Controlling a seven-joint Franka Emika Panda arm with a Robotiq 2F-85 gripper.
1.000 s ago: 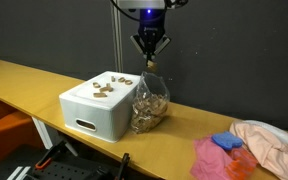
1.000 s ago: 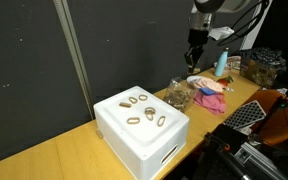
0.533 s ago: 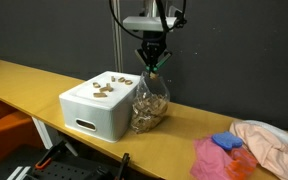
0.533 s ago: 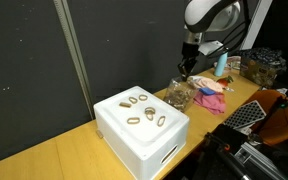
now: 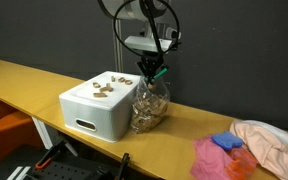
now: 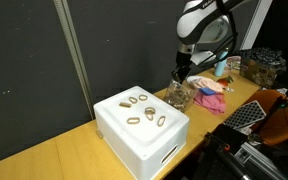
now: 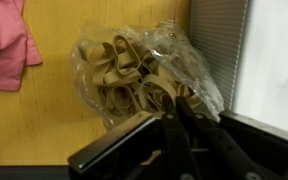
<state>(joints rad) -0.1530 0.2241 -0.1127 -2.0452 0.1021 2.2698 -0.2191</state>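
At the left of the table (image 5: pixel 19 78) we see a white box (image 5: pixel 89 110); the clear bag of rubber bands (image 5: pixel 150 104) stands touching its right side, well apart from the pink cloth (image 5: pixel 216 158). The gripper (image 5: pixel 152 72) sits at the bag's top with its jaws almost together, and we cannot tell whether they pinch any film. We judge this to be the release of a rubber band into the bag, which calls for jaws parted at its mouth without tipping the bag.
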